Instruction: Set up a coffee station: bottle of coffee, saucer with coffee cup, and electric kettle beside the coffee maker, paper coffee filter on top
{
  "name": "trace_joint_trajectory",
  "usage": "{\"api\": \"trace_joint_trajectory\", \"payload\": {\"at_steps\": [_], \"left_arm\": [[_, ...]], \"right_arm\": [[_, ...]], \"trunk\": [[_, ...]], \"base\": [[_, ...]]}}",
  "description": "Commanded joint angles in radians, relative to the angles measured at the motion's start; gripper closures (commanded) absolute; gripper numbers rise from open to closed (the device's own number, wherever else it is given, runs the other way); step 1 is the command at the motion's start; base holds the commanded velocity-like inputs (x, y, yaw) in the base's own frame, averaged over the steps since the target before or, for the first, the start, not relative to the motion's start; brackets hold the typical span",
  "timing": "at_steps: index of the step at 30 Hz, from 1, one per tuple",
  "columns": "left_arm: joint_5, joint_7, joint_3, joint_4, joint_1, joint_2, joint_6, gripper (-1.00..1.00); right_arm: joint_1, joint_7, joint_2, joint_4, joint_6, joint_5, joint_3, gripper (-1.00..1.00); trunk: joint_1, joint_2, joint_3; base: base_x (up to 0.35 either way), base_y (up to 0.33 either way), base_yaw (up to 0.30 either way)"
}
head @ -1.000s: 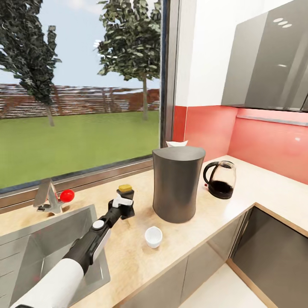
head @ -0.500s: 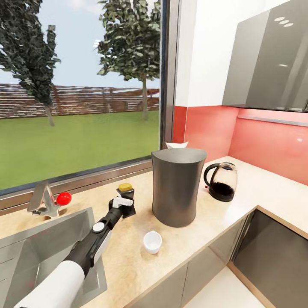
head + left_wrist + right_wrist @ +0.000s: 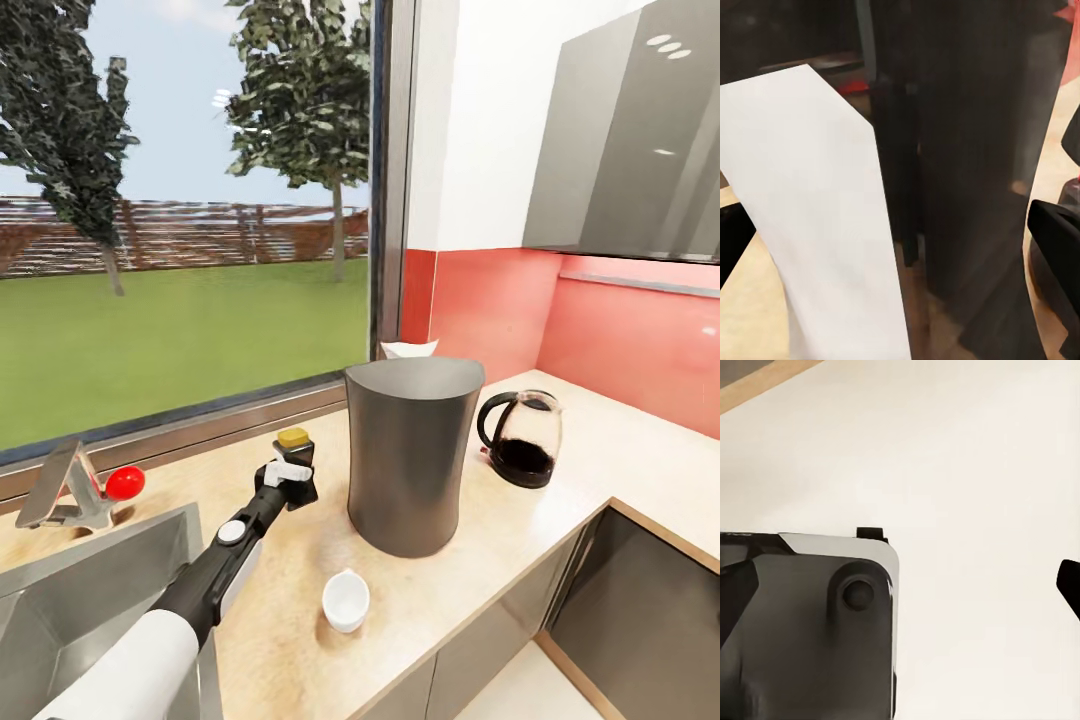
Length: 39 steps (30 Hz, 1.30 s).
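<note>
Reaching across the surface (image 3: 520, 560), the left end effector (image 3: 291, 478) sits right at the bottle (image 3: 293, 441), just this side of it; whether it's clamped on it, I can't tell. Next comes the cup (image 3: 345, 600), nearer us, then the coffee maker (image 3: 410, 455) with the filter (image 3: 408, 349) behind, and the kettle (image 3: 522, 437) far right.

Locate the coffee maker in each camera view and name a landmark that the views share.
Head view: the coffee maker stands at centre, between the coffee cup and the electric kettle.
Left wrist view: probably the dark curved body across the middle.
Right wrist view: cannot be made out.
Shared landmark: the beige countertop.
</note>
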<state>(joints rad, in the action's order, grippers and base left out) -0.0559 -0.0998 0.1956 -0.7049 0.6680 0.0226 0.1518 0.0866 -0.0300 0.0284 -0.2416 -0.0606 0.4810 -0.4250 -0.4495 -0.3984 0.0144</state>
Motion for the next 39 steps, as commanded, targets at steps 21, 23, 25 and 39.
{"api": "trace_joint_trajectory", "payload": {"at_steps": [21,23,25,39], "left_arm": [[0.004,-0.003,0.007,0.030,-0.036,0.000,0.094,1.00],[0.005,-0.003,0.007,0.030,-0.037,0.001,0.095,1.00],[0.005,-0.003,0.007,0.030,-0.037,0.001,0.095,1.00],[0.008,-0.004,0.008,0.015,-0.061,0.000,0.097,1.00]], "right_arm": [[0.001,-0.002,0.001,0.002,-0.004,0.010,-0.008,-1.00],[0.001,-0.002,0.002,0.002,-0.004,0.011,-0.008,-1.00],[0.001,-0.002,0.002,0.002,-0.004,0.010,-0.008,-1.00],[0.001,-0.004,-0.014,0.034,-0.004,0.008,-0.011,-1.00]], "trunk": [[-0.001,-0.002,0.002],[-0.001,-0.002,0.002],[-0.001,-0.002,0.002],[-0.001,-0.002,0.002]], "base": [[0.040,-0.025,0.000],[0.089,0.000,0.000],[0.228,0.000,0.000],[0.036,0.000,0.000]]}}
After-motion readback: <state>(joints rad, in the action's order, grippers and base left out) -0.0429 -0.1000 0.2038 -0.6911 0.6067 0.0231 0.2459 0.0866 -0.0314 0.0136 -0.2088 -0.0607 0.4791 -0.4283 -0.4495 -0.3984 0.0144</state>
